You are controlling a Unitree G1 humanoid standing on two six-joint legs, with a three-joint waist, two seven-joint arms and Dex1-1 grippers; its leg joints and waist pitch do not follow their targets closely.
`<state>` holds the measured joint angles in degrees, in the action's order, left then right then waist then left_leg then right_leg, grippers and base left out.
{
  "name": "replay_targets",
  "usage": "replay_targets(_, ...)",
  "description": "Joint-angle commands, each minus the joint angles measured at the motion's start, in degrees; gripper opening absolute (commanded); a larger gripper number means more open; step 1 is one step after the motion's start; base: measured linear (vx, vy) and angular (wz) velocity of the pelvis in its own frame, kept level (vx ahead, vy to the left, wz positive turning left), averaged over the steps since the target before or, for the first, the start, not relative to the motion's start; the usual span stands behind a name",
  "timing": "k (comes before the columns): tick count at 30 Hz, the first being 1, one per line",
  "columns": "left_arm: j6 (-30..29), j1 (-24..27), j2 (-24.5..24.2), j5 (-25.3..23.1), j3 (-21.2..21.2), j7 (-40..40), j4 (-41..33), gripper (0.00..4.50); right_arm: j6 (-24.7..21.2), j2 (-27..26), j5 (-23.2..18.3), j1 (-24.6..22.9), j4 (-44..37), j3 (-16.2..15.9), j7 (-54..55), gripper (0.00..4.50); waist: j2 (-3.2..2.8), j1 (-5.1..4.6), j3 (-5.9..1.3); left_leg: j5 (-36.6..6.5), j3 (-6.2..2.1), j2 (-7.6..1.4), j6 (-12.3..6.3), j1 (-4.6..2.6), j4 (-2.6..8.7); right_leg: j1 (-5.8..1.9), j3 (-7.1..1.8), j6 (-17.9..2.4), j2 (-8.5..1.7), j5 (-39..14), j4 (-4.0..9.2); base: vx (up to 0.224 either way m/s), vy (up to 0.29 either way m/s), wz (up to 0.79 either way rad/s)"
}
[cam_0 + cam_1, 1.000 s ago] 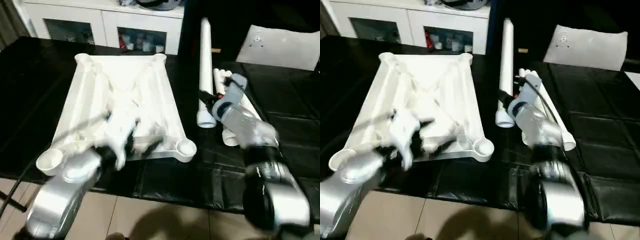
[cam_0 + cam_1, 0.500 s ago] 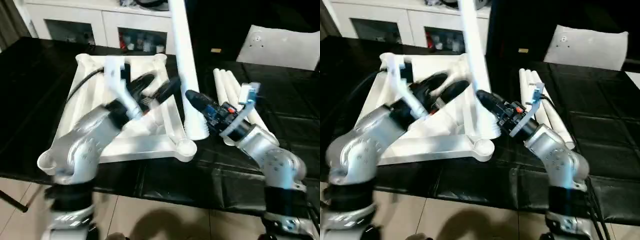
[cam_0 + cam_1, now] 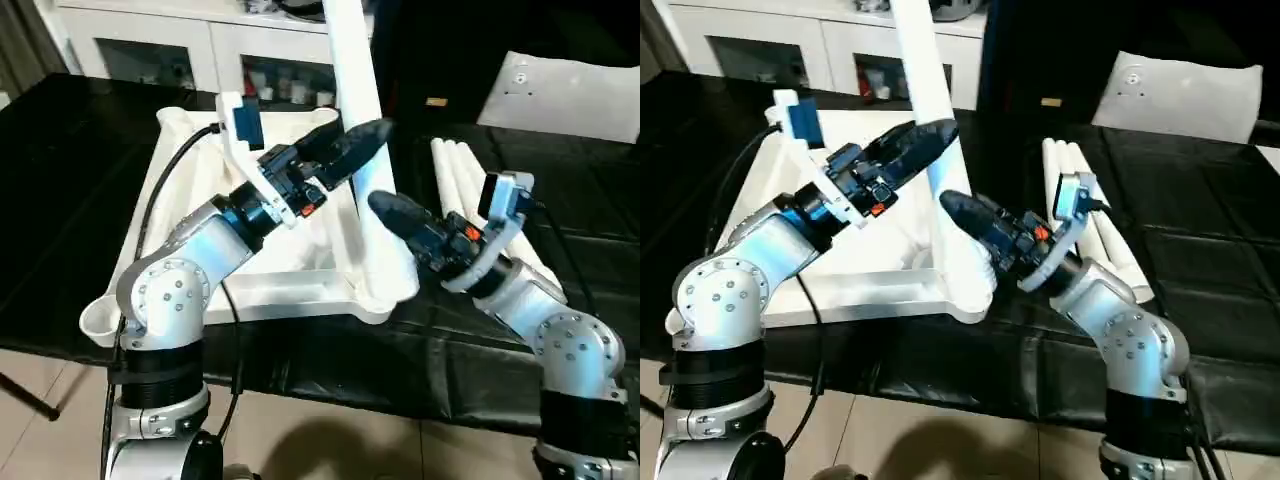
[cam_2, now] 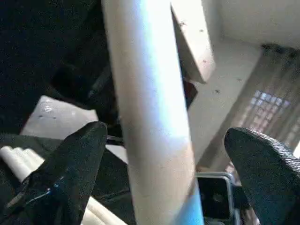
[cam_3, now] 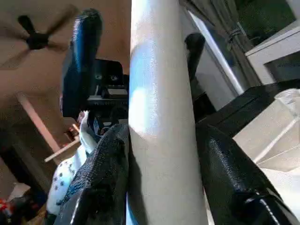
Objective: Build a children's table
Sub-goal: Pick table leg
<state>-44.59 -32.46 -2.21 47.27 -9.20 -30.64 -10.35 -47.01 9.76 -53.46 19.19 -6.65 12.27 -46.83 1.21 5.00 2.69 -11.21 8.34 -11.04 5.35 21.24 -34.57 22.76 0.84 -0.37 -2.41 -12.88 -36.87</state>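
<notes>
Even indoor light over a dark, faintly glossy tabletop (image 3: 80, 140), white table leg (image 4: 150, 117) blown out with a bluish sheen in the wrist views, left gripper fingers (image 4: 70, 164) soft and out of focus, window (image 4: 267, 108) glowing behind.

One table top (image 3: 190, 190), four tube legs (image 3: 352, 120), two pincers (image 3: 362, 140), one flat panel (image 3: 570, 95)
</notes>
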Motion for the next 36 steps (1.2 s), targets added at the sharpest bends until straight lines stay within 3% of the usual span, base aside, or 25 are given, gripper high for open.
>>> replay_targets(1,0.3,-0.3,-0.21,0.03,0.75,-1.46,0.06,4.13,-0.31,0.6,-0.93,-0.26,-1.28,-0.05,-0.82,1.81,-0.18,0.04,-3.26,-4.37,0.43,-0.92,0.15,-0.2,3.76,-3.49,-1.84,-9.48,-3.54,-2.76,4.96,0.0,0.0,0.0)
replay_targets(5,1.09,-0.34,-1.19,0.21,0.87,-3.47,0.76,4.13,-0.89,1.13,-1.17,-0.79,-1.66,-0.85,-2.01,1.81,-0.14,-0.02,-3.25,-4.51,0.41,-0.93,0.14,-0.18,3.8,-3.49,-1.84,-9.1,-3.61,-3.49,5.05,0.0,0.0,0.0)
replay_targets(7,1.54,-0.19,-2.05,0.29,1.3,-4.68,1.13,4.13,-0.97,1.5,-1.4,-1.01,-1.75,-1.16,-2.29,1.81,-0.72,-0.16,-3.22,-4.84,0.4,-0.91,0.42,-0.26,3.82,-3.36,-1.84,-8.81,-3.51,-3.56,5.21,0.0,0.0,0.0)
replay_targets(9,1.79,-0.07,-2.6,0.04,1.68,-5.27,1.42,4.13,-0.99,1.69,-1.56,-1.22,-1.83,-1.22,-2.44,1.81,-0.56,-0.1,-3.36,-4.08,0.35,-0.97,0.49,-0.21,3.79,-3.53,-1.83,-9.17,-3.52,-1.77,4.96,0.0,0.0,0.0)
replay_targets(10,1.99,0.02,-2.9,-0.07,1.85,-5.71,1.62,4.13,-0.89,1.85,-1.72,-1.38,-1.9,-1.38,-2.44,1.81,-0.91,-0.06,-3.37,-3.8,0.3,-0.91,0.55,-0.19,3.78,-3.51,-1.78,-9.43,-3.53,-0.9,4.84,0.0,0.0,0.0)
replay_targets(12,2.25,0.17,-3.56,-0.67,2.31,-6.64,1.84,4.13,-0.78,2.07,-1.86,-1.69,-2.14,-1.57,-2.5,1.81,-0.67,-0.11,-3.36,-3.99,0.35,-0.88,0.58,-0.2,3.79,-3.6,-1.78,-9.43,-3.49,-0.71,4.92,0.0,0.0,0.0)
replay_targets(17,2.42,0.23,-4.03,-0.68,2.6,-7.56,2.01,4.13,-0.83,2.69,-1.59,-2.0,-2.35,-1.73,-2.93,1.81,-0.77,-0.16,-3.32,-4.66,0.37,-0.96,0.78,-0.27,3.84,-3.59,-1.79,-9.94,-3.53,-0.99,4.9,0.0,0.0,0.0)
replay_targets(18,2.45,0.25,-4.16,-0.56,2.65,-7.66,2.0,4.13,-0.81,2.82,-1.63,-2.07,-2.44,-1.84,-2.93,1.81,-1.04,-0.05,-3.32,-4.64,0.31,-0.96,0.86,-0.27,3.85,-3.59,-1.78,-9.96,-3.57,-1.02,4.86,0.0,0.0,0.0)
replay_targets(22,2.24,0.66,-4.74,-0.17,3.1,-8.29,1.61,4.13,-0.77,3.12,-1.69,-2.38,-2.89,-2.22,-2.95,1.81,-0.85,-0.01,-3.27,-4.56,0.37,-0.92,0.72,-0.2,3.83,-3.64,-1.83,-9.86,-3.55,-1.36,4.95,0.0,0.0,0.0)
replay_targets(23,2.52,0.74,-5.16,-0.01,3.55,-8.67,1.61,4.13,-0.56,3.28,-1.82,-2.52,-2.84,-2.4,-2.92,1.81,-0.55,-0.02,-3.27,-4.5,0.38,-0.93,0.57,-0.2,3.86,-3.68,-1.8,-9.81,-3.58,-1.66,4.96,0.0,0.0,0.0)
replay_targets(25,2.6,0.73,-5.25,0.03,3.64,-8.8,1.65,4.13,-0.49,3.31,-1.76,-2.53,-2.72,-2.47,-2.98,1.81,-0.78,0.03,-3.28,-4.18,0.38,-0.92,0.57,-0.16,3.82,-3.63,-1.83,-9.73,-3.62,-1.83,4.93,0.0,0.0,0.0)
replay_targets(26,2.64,0.73,-5.28,0.02,3.69,-8.85,1.64,4.13,-0.44,3.32,-1.66,-2.52,-2.6,-2.53,-3.04,1.81,-0.49,-0.02,-3.23,-4.21,0.43,-0.9,0.52,-0.14,3.84,-3.62,-1.82,-9.68,-3.57,-1.99,4.99,0.0,0.0,0.0)
replay_targets(36,2.79,1.89,-6.83,-0.07,4.69,-10.48,0.94,4.13,-0.07,3.73,-1.23,-2.37,-2.27,-3.53,-3.34,1.81,-0.61,0.03,-3.22,-3.89,0.44,-0.97,0.4,-0.19,3.86,-3.46,-1.84,-9.39,-3.6,-2.22,4.9,0.0,0.0,0.0)
